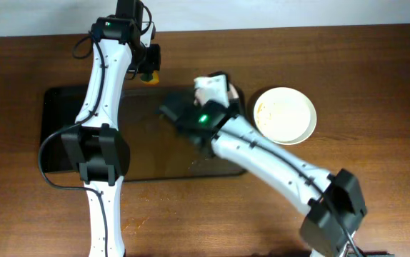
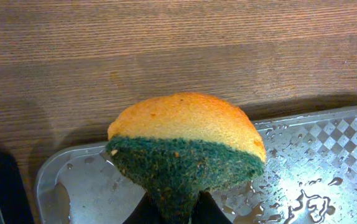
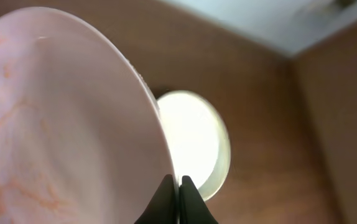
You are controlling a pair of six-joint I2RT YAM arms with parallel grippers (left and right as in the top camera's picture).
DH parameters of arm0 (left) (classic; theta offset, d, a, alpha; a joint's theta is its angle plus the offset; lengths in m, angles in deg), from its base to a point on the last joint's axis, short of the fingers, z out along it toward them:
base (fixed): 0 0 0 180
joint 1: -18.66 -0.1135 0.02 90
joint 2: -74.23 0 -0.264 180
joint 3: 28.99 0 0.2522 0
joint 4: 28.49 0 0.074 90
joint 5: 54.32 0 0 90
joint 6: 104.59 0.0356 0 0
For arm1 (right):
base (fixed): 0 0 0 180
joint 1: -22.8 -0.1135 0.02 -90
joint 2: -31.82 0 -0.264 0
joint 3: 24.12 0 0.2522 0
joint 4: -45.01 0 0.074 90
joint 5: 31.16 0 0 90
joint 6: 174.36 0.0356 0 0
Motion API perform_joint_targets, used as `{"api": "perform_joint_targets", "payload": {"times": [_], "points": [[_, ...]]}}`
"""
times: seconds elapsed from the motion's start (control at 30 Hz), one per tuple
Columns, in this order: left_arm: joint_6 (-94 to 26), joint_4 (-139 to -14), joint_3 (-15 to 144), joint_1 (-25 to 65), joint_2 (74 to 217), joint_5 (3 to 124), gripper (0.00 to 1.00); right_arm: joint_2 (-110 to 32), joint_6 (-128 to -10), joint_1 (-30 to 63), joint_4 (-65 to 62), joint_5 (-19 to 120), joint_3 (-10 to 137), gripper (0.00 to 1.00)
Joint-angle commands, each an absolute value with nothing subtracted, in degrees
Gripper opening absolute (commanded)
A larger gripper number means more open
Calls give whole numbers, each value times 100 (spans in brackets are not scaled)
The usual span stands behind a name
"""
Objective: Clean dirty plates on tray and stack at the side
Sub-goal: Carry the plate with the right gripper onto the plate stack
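Orange smears streak the plate (image 3: 60, 124), which the right pincer (image 3: 178, 186) clenches by its rim, tilted above the right end of the tray (image 1: 56, 107). Near the tray's far edge the left pincer (image 2: 173, 214) grips the sponge (image 2: 188, 143), apart from the plate. A second plate (image 1: 285, 114) sits beside the tray on the table (image 1: 376, 64), so probably one is set aside while this one awaits scrubbing and stacking.

A brown wooden tabletop (image 1: 376, 64) — grain running left to right — fills the view; a pale wall (image 1: 262, 11) borders its far edge.
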State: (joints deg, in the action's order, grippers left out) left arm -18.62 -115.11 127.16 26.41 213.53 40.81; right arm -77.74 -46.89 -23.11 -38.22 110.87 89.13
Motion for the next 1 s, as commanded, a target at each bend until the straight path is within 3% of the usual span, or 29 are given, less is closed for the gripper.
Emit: {"api": "perform_joint_targets", "payload": {"times": [0.0,0.17,0.33,0.43,0.5,0.6,0.63,0.7,0.73,0.77,0.8,0.9,0.97], "points": [[-1753,-11493,12729,2637,21384,4039,11,-7698,-5126,-1603,-3569,9174,8945,4],[-1753,-11495,12729,2637,21384,4037,11,-7698,-6114,170,-3138,6810,8943,4],[-1751,-11474,12729,2637,21386,4037,11,-7715,-6317,2080,-3313,6182,8635,4],[-1753,-11355,12729,2632,21384,4035,10,-7744,-6315,2585,-2852,6169,8008,4],[-1753,-11349,12801,2551,21369,4035,4,-7746,-6315,2731,-2257,5892,7411,4],[-1753,-11946,13384,2193,21292,4035,3,-7746,-6313,2731,-1925,5730,6941,4],[-1753,-12271,13745,2029,21279,4035,3,-7746,-6315,2731,-1934,5728,6930,8],[-1753,-12798,14283,1688,21275,4035,3,-7744,-6317,2734,-1929,5520,6948,43],[-1753,-12986,14427,1550,21275,4028,3,-7737,-6326,2734,-1934,5319,6972,51],[-1755,-13126,14469,1435,21275,3965,3,-7720,-6426,2734,-1958,5166,7026,53],[-1757,-13250,14466,1336,21275,3792,2,-7696,-6444,2731,-2041,5100,7122,65],[-2584,-13650,14184,1124,21318,2503,1,-7553,-6446,2714,-2478,5081,7728,72],[-2911,-13664,13664,1059,21318,2343,1,-7497,-6455,2655,-2684,5085,8075,73]]}}
